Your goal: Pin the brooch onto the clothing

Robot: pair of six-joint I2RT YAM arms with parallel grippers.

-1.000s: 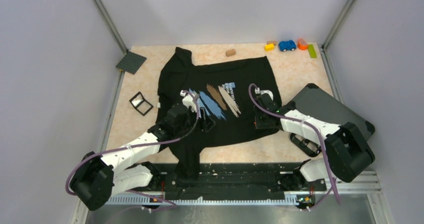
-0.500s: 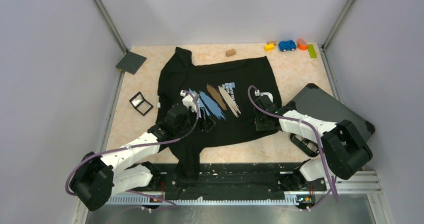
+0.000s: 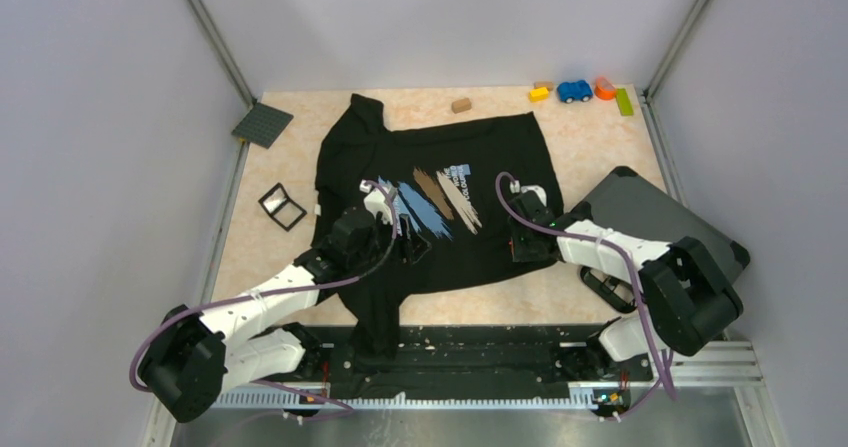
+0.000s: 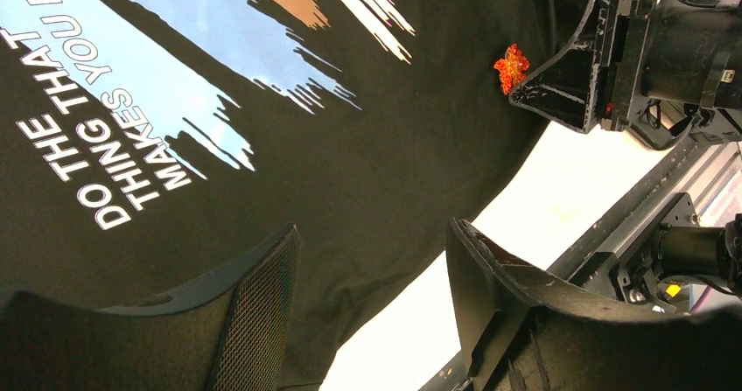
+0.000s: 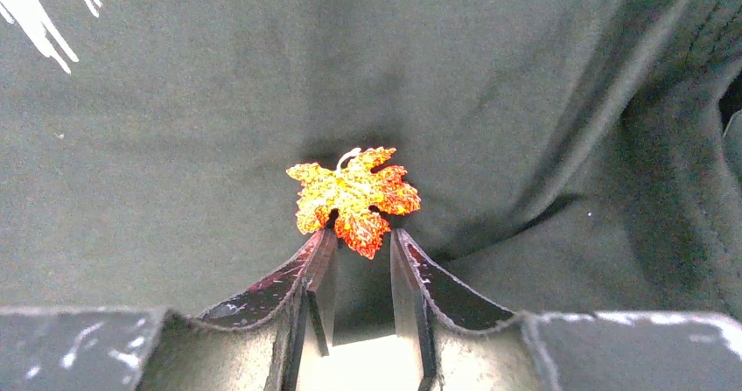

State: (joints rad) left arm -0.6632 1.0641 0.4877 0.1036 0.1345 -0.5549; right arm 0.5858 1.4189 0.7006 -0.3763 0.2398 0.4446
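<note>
Shirt first, since we're placing everything off it. From the top camera, the black short-sleeved T-shirt with the blue, brown and white brush-stroke print (image 3: 500, 162) lies spread flat on the beige marbled table (image 3: 590, 157). One part of it hangs off the near edge. The left gripper (image 3: 412, 245) sits over the shirt just on the near side of the print. The right gripper (image 3: 517, 247) is over the shirt's near right corner. A dark grey hard case (image 3: 650, 217) lies just off the shirt's right side, and a small black-framed clear box (image 3: 282, 206) off its left. A blue toy car (image 3: 574, 91) is parked well beyond its far right corner.

In the left wrist view, we see that gripper's two fingers spread wide with only black fabric and a strip of table between them, so they're released. The tiny orange-red leaf-shaped brooch (image 4: 512, 66) rests on plain black cloth beside the white brush strokes, right at the tip of the right gripper.

Up close in the right wrist view, the brooch lies on wrinkled black fabric. The right jaws are drawn in narrow, and the leaf's lower lobe sits loose between the two tips.
</note>
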